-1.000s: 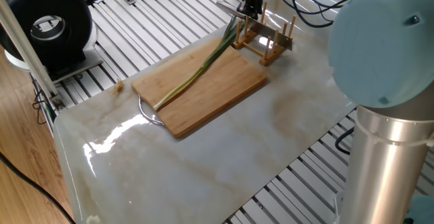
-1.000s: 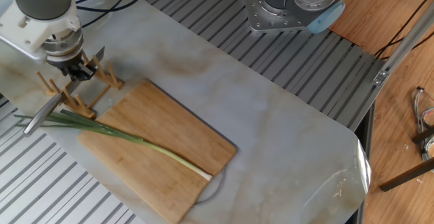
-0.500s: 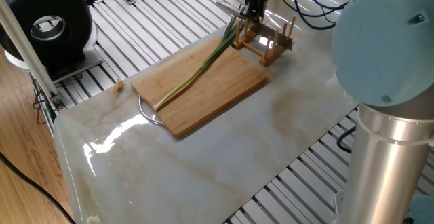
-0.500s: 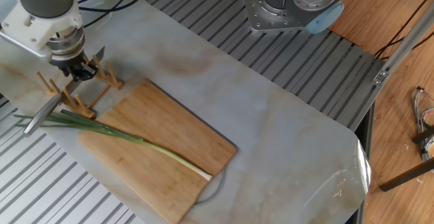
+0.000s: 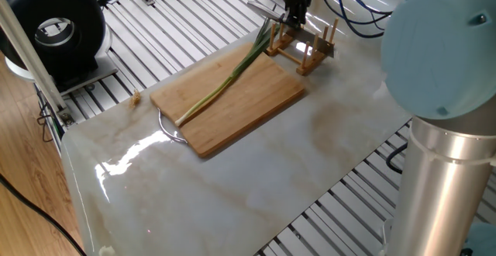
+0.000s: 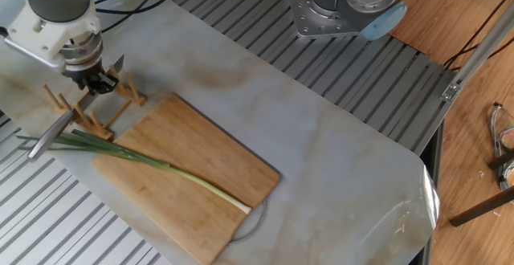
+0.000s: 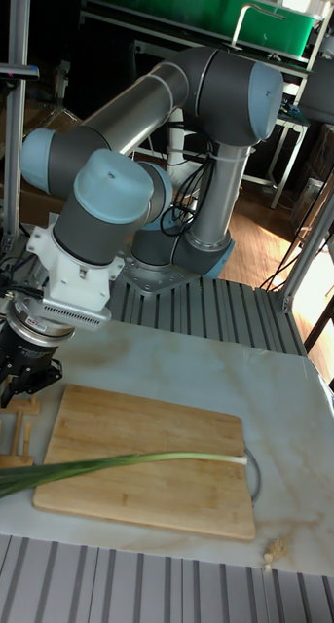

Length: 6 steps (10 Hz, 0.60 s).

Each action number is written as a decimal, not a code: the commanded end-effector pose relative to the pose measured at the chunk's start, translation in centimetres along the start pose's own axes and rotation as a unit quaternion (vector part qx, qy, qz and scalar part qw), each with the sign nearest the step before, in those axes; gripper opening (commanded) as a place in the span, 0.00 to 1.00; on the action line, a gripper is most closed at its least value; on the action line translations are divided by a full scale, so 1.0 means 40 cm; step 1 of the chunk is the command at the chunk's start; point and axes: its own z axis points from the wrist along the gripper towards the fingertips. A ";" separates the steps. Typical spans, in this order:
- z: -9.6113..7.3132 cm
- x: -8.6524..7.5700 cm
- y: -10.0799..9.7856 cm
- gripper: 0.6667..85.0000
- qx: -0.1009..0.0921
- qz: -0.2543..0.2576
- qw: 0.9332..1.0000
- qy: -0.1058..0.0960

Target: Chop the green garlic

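The green garlic (image 5: 232, 74) (image 6: 161, 166) (image 7: 137, 459) lies whole and slantwise across the wooden cutting board (image 5: 248, 108) (image 6: 201, 152); its dark leaves hang over the board's edge by the peg rack. A knife (image 5: 262, 8) (image 6: 48, 134) rests in the wooden peg rack (image 5: 306, 54) (image 6: 68, 104). My gripper (image 5: 294, 17) (image 6: 96, 84) (image 7: 25, 382) points down just over the rack and the knife. Its fingers look spread, and nothing is lifted.
A black round device (image 5: 58, 27) stands at the table's far corner. The arm's base (image 6: 345, 8) sits on the slatted frame beside the marble top (image 5: 232, 186). A small crumb (image 5: 136, 96) lies near the board.
My gripper has shifted slightly along the rack, rightward in the one fixed view. The knife, garlic and board have stayed put.
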 end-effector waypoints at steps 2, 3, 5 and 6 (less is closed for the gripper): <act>0.021 0.006 0.003 0.32 -0.003 0.007 1.000 0.003; 0.025 0.006 0.003 0.32 -0.003 0.007 1.000 0.003; 0.029 0.010 -0.003 0.31 0.003 0.010 1.000 0.008; 0.033 0.011 -0.002 0.31 0.003 0.011 1.000 0.009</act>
